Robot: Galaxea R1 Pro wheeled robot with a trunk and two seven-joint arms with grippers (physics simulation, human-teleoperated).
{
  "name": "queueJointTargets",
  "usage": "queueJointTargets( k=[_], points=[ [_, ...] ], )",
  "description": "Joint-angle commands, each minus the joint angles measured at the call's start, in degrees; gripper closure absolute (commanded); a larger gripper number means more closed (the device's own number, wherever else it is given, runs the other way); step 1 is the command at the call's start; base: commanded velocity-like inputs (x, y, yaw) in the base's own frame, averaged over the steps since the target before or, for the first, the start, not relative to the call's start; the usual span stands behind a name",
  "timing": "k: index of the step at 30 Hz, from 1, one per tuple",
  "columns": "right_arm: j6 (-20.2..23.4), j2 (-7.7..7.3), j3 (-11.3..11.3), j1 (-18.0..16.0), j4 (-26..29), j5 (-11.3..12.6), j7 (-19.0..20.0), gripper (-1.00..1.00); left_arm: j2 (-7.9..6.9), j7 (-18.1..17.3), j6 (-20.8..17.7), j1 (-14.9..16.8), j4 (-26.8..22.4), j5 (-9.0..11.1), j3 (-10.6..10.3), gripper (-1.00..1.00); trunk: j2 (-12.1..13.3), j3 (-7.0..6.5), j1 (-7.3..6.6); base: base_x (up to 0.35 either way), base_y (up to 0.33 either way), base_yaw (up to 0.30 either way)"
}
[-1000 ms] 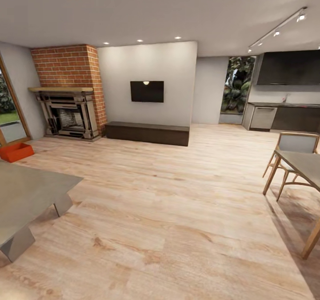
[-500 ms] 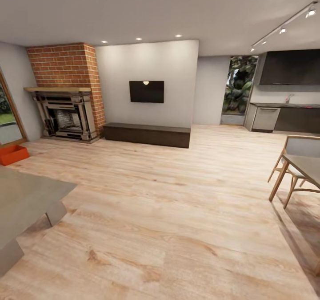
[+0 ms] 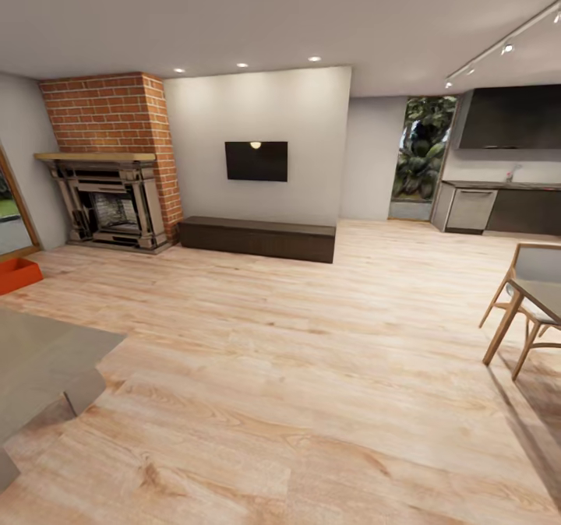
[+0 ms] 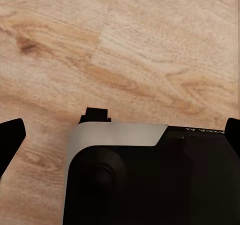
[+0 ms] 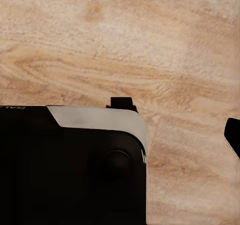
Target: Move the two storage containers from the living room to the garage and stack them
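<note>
One red-orange storage container (image 3: pixel 17 274) sits on the living room's wood-plank floor (image 3: pixel 296 369) at the far left of the head view, cut by the picture's edge, in front of a glass door. The brick fireplace (image 3: pixel 109 174) stands just right of it. The garage is out of view. In the left wrist view my left gripper (image 4: pixel 120 132) hangs open over the planks, a dark fingertip at each side and nothing between them. My right gripper (image 5: pixel 120 135) is over planks too, with one fingertip (image 5: pixel 233 135) showing far out at the side; it holds nothing.
A grey low table (image 3: pixel 39 361) fills the near left. A wooden dining table with a chair (image 3: pixel 530 299) stands at the right. A dark low bench (image 3: pixel 257 238) and a wall TV (image 3: pixel 256 160) are ahead. A kitchen counter (image 3: pixel 499 206) lies far right. Open wood floor spans the middle.
The whole head view has shifted: the camera moved, so the container, the grey table and the dining table have slid toward the picture's edges. Nothing in the room itself has moved.
</note>
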State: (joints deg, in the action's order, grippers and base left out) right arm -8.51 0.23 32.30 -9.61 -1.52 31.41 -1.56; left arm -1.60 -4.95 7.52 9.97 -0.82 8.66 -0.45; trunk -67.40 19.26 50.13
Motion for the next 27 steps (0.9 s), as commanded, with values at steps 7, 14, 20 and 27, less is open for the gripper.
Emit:
queueJointTargets(
  k=[7,14,20,27],
  points=[
    [-0.3,0.03,0.5,-0.1,-0.2,0.4,0.0,-1.00,0.02,-0.3,0.1,0.0,0.1,0.6,-0.1,-1.00,0.0,0.06,0.03,0.322,0.000,0.000],
    [-0.2,0.03,0.5,-0.1,-0.2,0.4,0.0,-1.00,0.00,-0.3,0.1,0.0,0.1,0.6,-0.1,-1.00,0.0,0.06,0.03,0.322,0.000,0.000],
    [-0.3,0.03,0.5,-0.1,-0.2,0.4,0.0,-1.00,-0.04,-0.3,0.1,0.0,0.1,0.6,-0.1,-1.00,0.0,0.06,0.03,0.322,0.000,0.000],
    [-0.2,0.07,0.4,-0.1,-0.2,0.5,0.0,-1.00,-0.11,-0.3,0.0,0.0,0.1,0.6,-0.1,-1.00,0.0,0.06,0.03,0.322,0.000,0.000]
  ],
)
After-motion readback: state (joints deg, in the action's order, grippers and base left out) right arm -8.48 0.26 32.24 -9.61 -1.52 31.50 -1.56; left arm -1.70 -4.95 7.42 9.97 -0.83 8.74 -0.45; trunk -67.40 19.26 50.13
